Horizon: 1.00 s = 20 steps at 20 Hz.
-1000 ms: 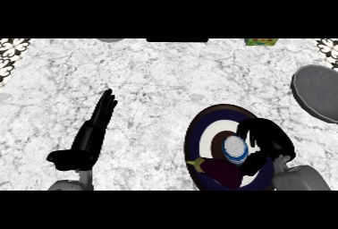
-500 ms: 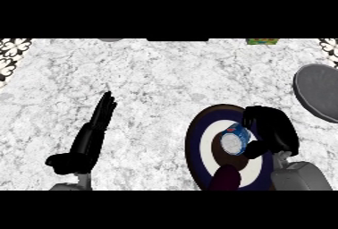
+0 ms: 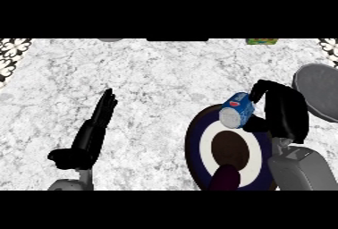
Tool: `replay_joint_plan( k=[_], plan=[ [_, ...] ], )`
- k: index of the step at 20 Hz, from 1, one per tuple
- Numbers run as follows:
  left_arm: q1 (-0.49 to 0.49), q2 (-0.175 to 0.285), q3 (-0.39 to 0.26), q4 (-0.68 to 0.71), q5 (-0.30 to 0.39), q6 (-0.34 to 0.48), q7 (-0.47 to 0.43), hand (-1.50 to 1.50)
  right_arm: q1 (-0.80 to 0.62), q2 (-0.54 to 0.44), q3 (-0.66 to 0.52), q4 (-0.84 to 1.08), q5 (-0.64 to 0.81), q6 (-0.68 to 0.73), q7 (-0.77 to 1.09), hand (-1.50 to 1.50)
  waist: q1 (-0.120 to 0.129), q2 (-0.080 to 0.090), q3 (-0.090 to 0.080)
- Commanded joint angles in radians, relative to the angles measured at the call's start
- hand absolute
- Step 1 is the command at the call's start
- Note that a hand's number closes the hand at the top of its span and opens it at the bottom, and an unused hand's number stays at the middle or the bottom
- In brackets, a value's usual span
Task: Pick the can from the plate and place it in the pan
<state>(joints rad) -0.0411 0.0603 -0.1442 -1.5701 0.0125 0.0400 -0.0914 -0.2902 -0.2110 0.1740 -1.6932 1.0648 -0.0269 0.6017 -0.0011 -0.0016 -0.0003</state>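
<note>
Black right hand (image 3: 287,114) fingers (image 3: 259,91) curled round can (image 3: 236,112); left hand (image 3: 89,136) fingers (image 3: 105,103) straight.

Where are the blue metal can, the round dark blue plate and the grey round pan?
blue metal can (image 3: 237,108): head view, on its blue side wall.
round dark blue plate (image 3: 195,147): head view, on its left rim.
grey round pan (image 3: 319,85): head view, on its bare grey surface.

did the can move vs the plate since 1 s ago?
Yes. The can, held in the right hand, has gone from the centre of the plate to its far rim, tilted, nearer the pan.
</note>
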Motion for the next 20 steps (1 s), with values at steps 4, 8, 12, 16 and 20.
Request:
replay_joint_plan(
  k=[4,8,12,16,20],
  plan=[
    [0.011,-0.006,-0.002,-0.02,-0.011,0.005,0.016,0.0,-0.029,0.028,-0.142,-0.038,-0.038,-0.082,0.039,1.5,0.002,0.001,0.0],
    [-0.037,-0.007,0.022,0.029,-0.004,-0.005,0.002,0.0,-0.036,-0.002,-0.271,0.001,-0.149,-0.123,-0.019,1.5,-0.001,0.003,0.001],
    [0.058,-0.007,-0.019,-0.047,-0.018,-0.014,-0.009,0.0,-0.054,-0.054,-0.397,0.171,-0.238,-0.211,-0.148,1.5,0.007,0.003,0.001],
    [0.05,-0.021,-0.023,-0.033,-0.035,0.001,-0.017,0.0,-0.084,-0.123,-0.471,0.378,-0.236,-0.334,-0.302,1.5,0.01,0.004,0.001],
    [-0.008,0.002,0.029,0.034,0.005,-0.036,-0.033,0.0,-0.086,-0.182,-0.519,0.558,-0.176,-0.495,-0.43,1.5,0.015,0.011,0.002]
  ],
)
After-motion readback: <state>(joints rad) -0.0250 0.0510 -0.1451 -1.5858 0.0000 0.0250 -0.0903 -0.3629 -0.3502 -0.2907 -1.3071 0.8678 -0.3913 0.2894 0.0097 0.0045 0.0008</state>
